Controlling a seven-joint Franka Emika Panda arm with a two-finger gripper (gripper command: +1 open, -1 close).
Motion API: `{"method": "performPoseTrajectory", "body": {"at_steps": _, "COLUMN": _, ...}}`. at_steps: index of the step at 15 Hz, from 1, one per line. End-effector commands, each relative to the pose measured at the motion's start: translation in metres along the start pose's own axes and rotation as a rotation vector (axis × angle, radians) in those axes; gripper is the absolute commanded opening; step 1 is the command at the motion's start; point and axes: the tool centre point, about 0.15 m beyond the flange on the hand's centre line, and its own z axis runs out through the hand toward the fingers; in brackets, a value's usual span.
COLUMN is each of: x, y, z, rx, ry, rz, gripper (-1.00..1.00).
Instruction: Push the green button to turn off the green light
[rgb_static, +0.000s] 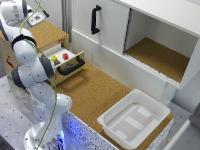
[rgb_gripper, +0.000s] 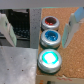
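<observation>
In the wrist view, three round buttons sit in a row on a cork-topped panel: a red button (rgb_gripper: 50, 22), a blue button (rgb_gripper: 50, 37) and a green button (rgb_gripper: 50, 59) that glows brightly. My gripper (rgb_gripper: 40, 25) is open and empty above the row. One finger (rgb_gripper: 6, 27) is off the panel's side and the other finger (rgb_gripper: 74, 22) is over the cork. The midpoint lies near the blue and green buttons, farther from the red one. In the exterior view my gripper (rgb_static: 36, 19) hovers over the wooden box (rgb_static: 50, 34) at the left; the buttons do not show there.
An open drawer (rgb_static: 70, 67) with a black handle holds a yellow block (rgb_static: 54, 58) and a red block (rgb_static: 65, 56) below the box. A white cabinet (rgb_static: 155, 50) with an open compartment stands at the back. A white bin (rgb_static: 134, 117) sits on the cork table.
</observation>
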Motion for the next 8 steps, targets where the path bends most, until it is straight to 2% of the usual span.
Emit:
{"method": "performPoseTrajectory", "body": {"at_steps": 1, "x": -0.007, "y": 0.005, "z": 0.044, "rx": 0.027, "ry": 0.051, "rz": 0.017, "gripper": -1.00}}
{"method": "performPoseTrajectory", "body": {"at_steps": 8, "x": 0.003, "y": 0.022, "z": 0.056, "rx": 0.030, "ry": 0.071, "rz": 0.073, "gripper": -1.00}}
